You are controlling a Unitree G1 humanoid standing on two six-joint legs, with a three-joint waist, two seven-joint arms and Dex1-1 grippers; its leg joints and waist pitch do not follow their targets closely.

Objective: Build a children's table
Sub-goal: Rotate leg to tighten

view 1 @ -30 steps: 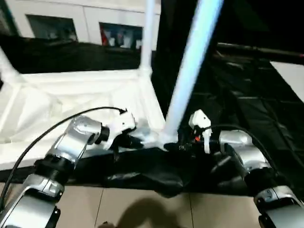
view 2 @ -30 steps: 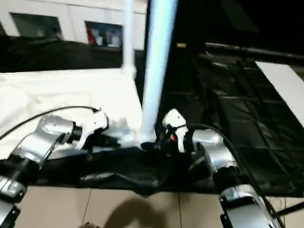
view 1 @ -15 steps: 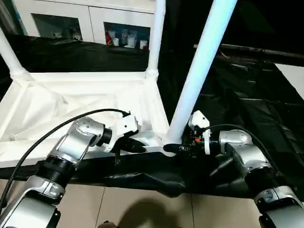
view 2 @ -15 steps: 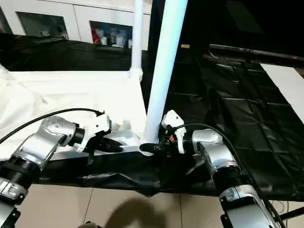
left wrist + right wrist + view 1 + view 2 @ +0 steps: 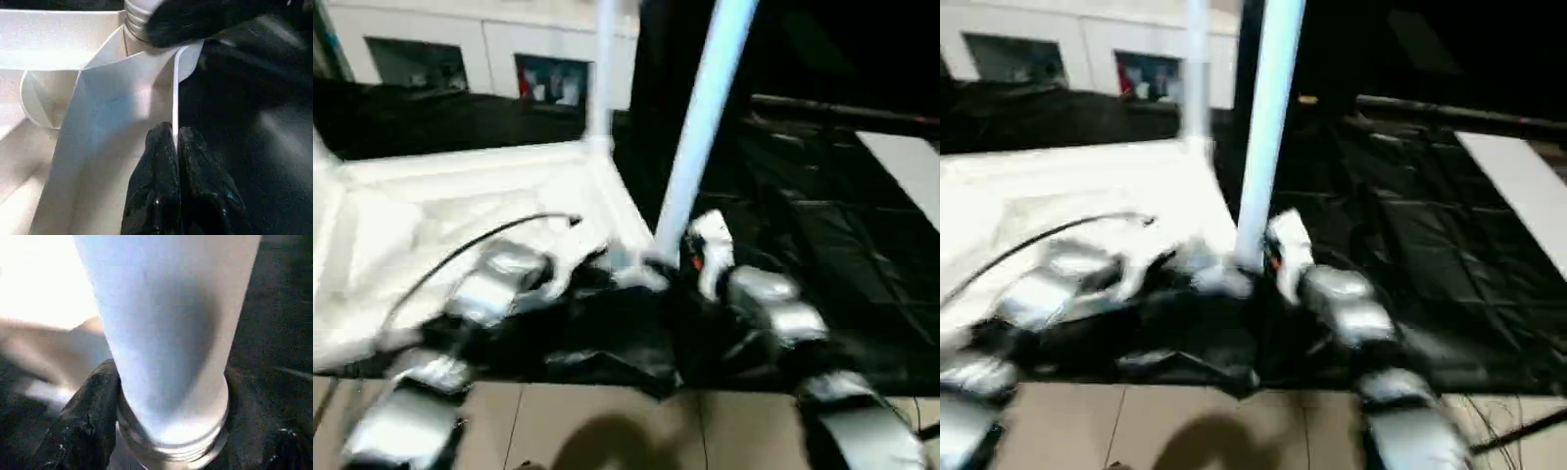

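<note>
Black-sheeted worktable (image 5: 862, 255): left hand (image 5: 175, 147) pinches the white tabletop (image 5: 460, 196) rim; right hand (image 5: 161, 431) straddles the leg (image 5: 700, 127). A tilted leg could jam in the socket.

The head camera has shifted, so the framing differs. The near leg (image 5: 700, 127) stood steeply tilted to the right half a second ago and now stands closer to upright in its corner socket. The right gripper (image 5: 161, 431) has narrowed around the base of that leg. Both forearms have moved and show as motion smear beside the tabletop (image 5: 431, 206).
</note>
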